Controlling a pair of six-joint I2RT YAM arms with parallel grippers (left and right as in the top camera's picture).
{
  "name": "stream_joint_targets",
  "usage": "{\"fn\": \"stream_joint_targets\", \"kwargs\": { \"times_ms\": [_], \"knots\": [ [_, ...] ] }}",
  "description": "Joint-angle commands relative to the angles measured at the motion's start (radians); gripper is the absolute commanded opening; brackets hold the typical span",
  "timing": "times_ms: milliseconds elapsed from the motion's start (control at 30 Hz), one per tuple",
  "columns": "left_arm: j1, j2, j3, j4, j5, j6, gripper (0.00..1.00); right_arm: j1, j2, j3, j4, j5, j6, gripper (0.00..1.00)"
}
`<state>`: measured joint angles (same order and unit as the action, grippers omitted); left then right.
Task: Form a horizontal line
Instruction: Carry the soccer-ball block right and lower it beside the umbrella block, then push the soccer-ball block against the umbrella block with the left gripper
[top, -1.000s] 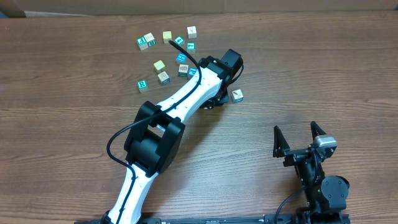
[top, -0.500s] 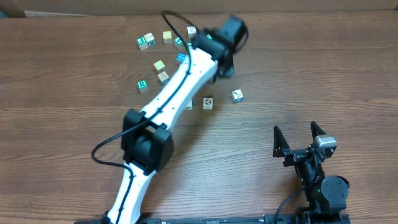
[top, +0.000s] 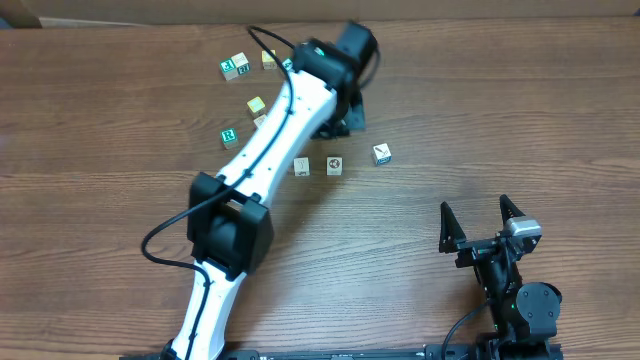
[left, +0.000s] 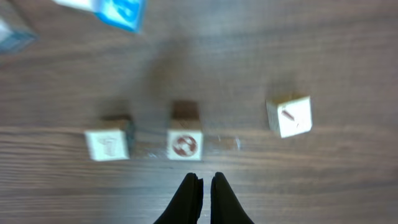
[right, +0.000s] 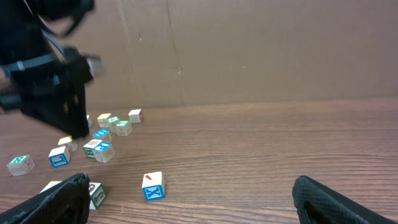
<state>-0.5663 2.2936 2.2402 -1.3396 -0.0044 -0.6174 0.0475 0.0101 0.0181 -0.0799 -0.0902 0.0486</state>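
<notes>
The horizontal line is three white-faced cubes lying apart in a rough row: a left cube (top: 301, 166), a middle cube (top: 334, 165) and a right cube (top: 381, 154), which is slightly tilted and farther off. In the left wrist view they are the left (left: 107, 144), middle (left: 185, 143) and right (left: 289, 116) cubes. No teal cube is in the row. My left gripper (top: 350, 118) is shut and empty, raised behind the row; its tips (left: 203, 180) show near the middle cube. My right gripper (top: 482, 225) is open and empty, far from the cubes (right: 189, 183).
Loose cubes lie scattered at the back left, among them a green-lettered cube (top: 230, 136), a tan cube (top: 256, 104) and a pair (top: 235, 66). The left arm (top: 270, 150) crosses above some of them. A cardboard wall (right: 249, 50) stands behind the table.
The left arm has lifted off the row and swung toward the back, uncovering the left and middle cubes. The right arm has not moved.
</notes>
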Motion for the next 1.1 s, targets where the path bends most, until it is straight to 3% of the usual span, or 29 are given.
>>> {"fn": "stream_joint_targets", "kwargs": {
  "times_ms": [0,133,500,1067],
  "knots": [
    [-0.068,-0.005,-0.125,0.071,-0.006,0.010,0.04,-0.003,-0.007,-0.010,0.003,-0.001,0.003,1.00],
    [-0.104,-0.005,-0.237,0.158,-0.108,-0.042,0.04,-0.003,-0.007,-0.010,0.003,-0.001,0.003,1.00],
    [-0.108,-0.003,-0.436,0.395,-0.142,-0.033,0.04,-0.003,-0.007,-0.010,0.003,-0.001,0.003,1.00],
    [-0.108,0.041,-0.439,0.434,-0.214,-0.034,0.04,-0.003,-0.007,-0.010,0.003,-0.001,0.003,1.00]
  ]
}}
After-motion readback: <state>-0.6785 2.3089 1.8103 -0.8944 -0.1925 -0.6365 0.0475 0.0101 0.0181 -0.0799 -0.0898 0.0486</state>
